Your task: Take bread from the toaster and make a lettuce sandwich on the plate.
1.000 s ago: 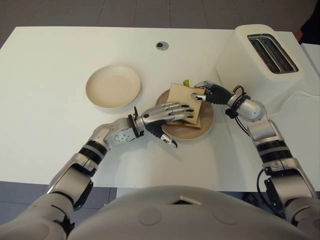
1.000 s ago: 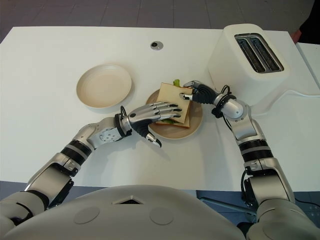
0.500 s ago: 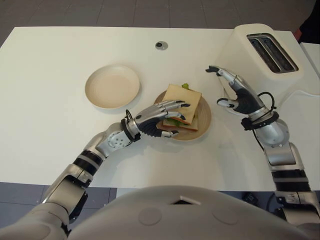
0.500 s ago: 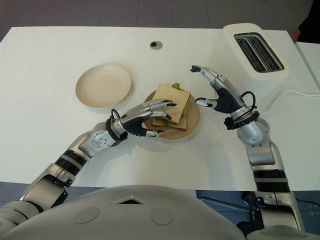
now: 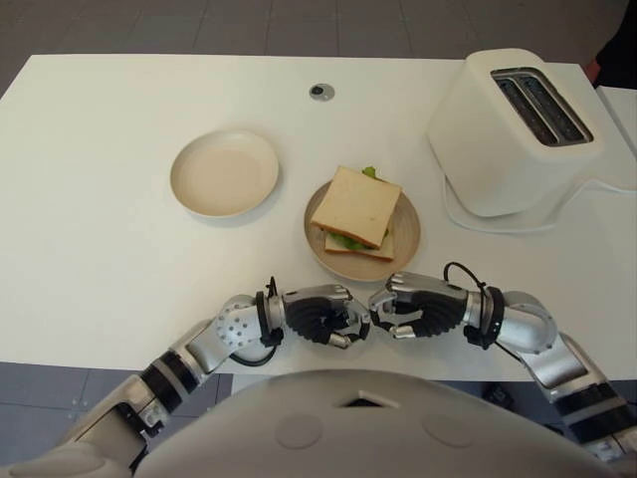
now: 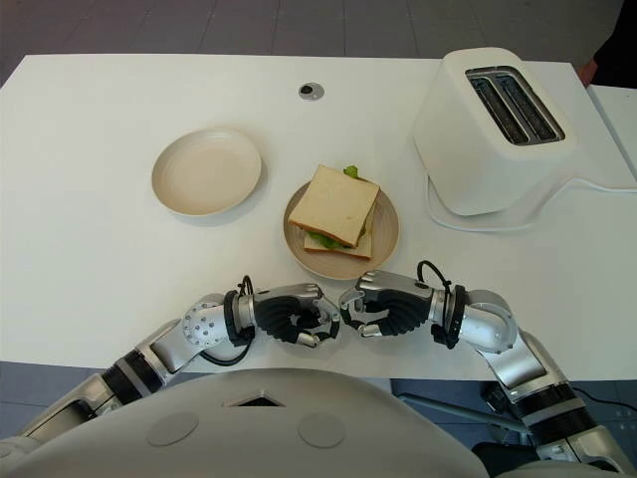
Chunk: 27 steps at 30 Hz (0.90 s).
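A sandwich (image 5: 355,209) of two bread slices with green lettuce (image 5: 370,172) peeking out lies on a tan plate (image 5: 402,251) mid-table. The white toaster (image 5: 514,130) stands at the back right, both slots dark. My left hand (image 5: 317,314) and right hand (image 5: 418,306) sit side by side near the table's front edge, just in front of the plate. Both are curled into fists and hold nothing. Their knuckles nearly touch.
A shallow cream bowl (image 5: 224,172) sits left of the plate with nothing in it. A small round metal grommet (image 5: 321,92) is set in the tabletop at the back. The toaster's white cord (image 5: 468,221) loops beside its base.
Both hands have left the sandwich and pulled back toward the front edge, curling into fists. The top slice now rests free on the sandwich.
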Available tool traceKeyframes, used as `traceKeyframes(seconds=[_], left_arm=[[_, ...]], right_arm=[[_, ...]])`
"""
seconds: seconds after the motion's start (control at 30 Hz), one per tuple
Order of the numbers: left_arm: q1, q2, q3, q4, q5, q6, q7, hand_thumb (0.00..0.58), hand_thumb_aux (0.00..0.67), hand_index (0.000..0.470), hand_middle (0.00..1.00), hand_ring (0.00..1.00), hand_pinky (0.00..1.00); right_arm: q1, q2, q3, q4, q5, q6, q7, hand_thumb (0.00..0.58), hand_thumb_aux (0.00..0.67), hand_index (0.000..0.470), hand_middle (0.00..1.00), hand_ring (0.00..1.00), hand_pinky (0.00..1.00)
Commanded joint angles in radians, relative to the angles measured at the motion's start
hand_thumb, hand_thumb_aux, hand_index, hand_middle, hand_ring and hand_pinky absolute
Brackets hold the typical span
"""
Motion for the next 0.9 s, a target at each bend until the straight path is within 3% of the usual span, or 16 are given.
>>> traceKeyframes(seconds=[0.03, 0.2, 0.3, 0.4, 0.43, 0.47, 0.5, 0.53, 0.57, 0.67, 0.77, 0.9], left_arm=[[-0.109, -0.052, 0.075, 0.255, 0.210, 0.170, 0.198, 0.580, 0.670, 0.470, 1.00, 1.00, 1.00], [-0.249, -0.118, 0.145, 0.458, 0.319, 0.213, 0.461, 0.580, 0.670, 0.470, 1.00, 1.00, 1.00], [-0.279, -0.132, 0.174, 0.514, 0.340, 0.172, 0.571, 0.580, 0.670, 0.470, 1.00, 1.00, 1.00], [-0.266, -0.138, 0.217, 0.492, 0.315, 0.089, 0.649, 0.580, 0.670, 0.470, 1.00, 1.00, 1.00], [-0.257, -0.144, 0.232, 0.477, 0.280, 0.037, 0.643, 0.576, 0.617, 0.433, 0.93, 0.93, 0.93], [-0.248, -0.152, 0.245, 0.463, 0.236, -0.028, 0.628, 0.505, 0.428, 0.300, 0.20, 0.20, 0.20], [-0.239, -0.159, 0.258, 0.446, 0.195, -0.093, 0.615, 0.075, 0.045, 0.031, 0.00, 0.00, 0.00], [-0.229, -0.168, 0.273, 0.417, 0.147, -0.168, 0.606, 0.000, 0.000, 0.000, 0.00, 0.00, 0.00], [-0.214, -0.184, 0.288, 0.378, 0.066, -0.241, 0.585, 0.000, 0.000, 0.000, 0.00, 0.00, 0.00], [-0.179, -0.233, 0.344, 0.282, -0.133, -0.359, 0.550, 0.000, 0.000, 0.000, 0.00, 0.00, 0.00], [-0.152, -0.300, 0.442, 0.246, -0.273, -0.301, 0.554, 0.000, 0.000, 0.000, 0.00, 0.00, 0.00], [-0.115, -0.319, 0.506, 0.315, -0.210, -0.234, 0.556, 0.000, 0.000, 0.000, 0.00, 0.00, 0.00]], right_arm=[[-0.174, 0.158, 0.025, 0.152, -0.291, 0.096, -0.253, 0.580, 0.670, 0.470, 1.00, 1.00, 1.00], [-0.327, 0.272, 0.026, 0.346, -0.533, 0.242, -0.635, 0.580, 0.670, 0.470, 1.00, 1.00, 1.00], [-0.316, 0.288, 0.037, 0.368, -0.553, 0.249, -0.718, 0.580, 0.670, 0.470, 1.00, 1.00, 1.00], [-0.284, 0.307, 0.018, 0.326, -0.452, 0.195, -0.739, 0.580, 0.670, 0.470, 1.00, 1.00, 1.00], [-0.277, 0.315, -0.010, 0.295, -0.379, 0.161, -0.743, 0.580, 0.670, 0.470, 1.00, 1.00, 1.00], [-0.276, 0.330, -0.049, 0.263, -0.288, 0.126, -0.751, 0.580, 0.654, 0.459, 1.00, 1.00, 1.00], [-0.277, 0.351, -0.089, 0.237, -0.198, 0.105, -0.756, 0.491, 0.407, 0.286, 0.53, 0.53, 0.53], [-0.286, 0.375, -0.131, 0.216, -0.124, 0.094, -0.773, 0.251, 0.166, 0.116, 0.00, 0.00, 0.00], [-0.297, 0.405, -0.170, 0.203, -0.076, 0.095, -0.801, 0.000, 0.000, 0.000, 0.00, 0.00, 0.00], [-0.325, 0.501, -0.244, 0.209, -0.041, 0.065, -0.922, 0.000, 0.000, 0.000, 0.00, 0.00, 0.00], [-0.348, 0.589, -0.253, 0.298, -0.041, 0.038, -0.995, 0.000, 0.000, 0.000, 0.00, 0.00, 0.00], [-0.316, 0.620, -0.252, 0.400, 0.039, 0.035, -0.928, 0.000, 0.000, 0.000, 0.00, 0.00, 0.00]])
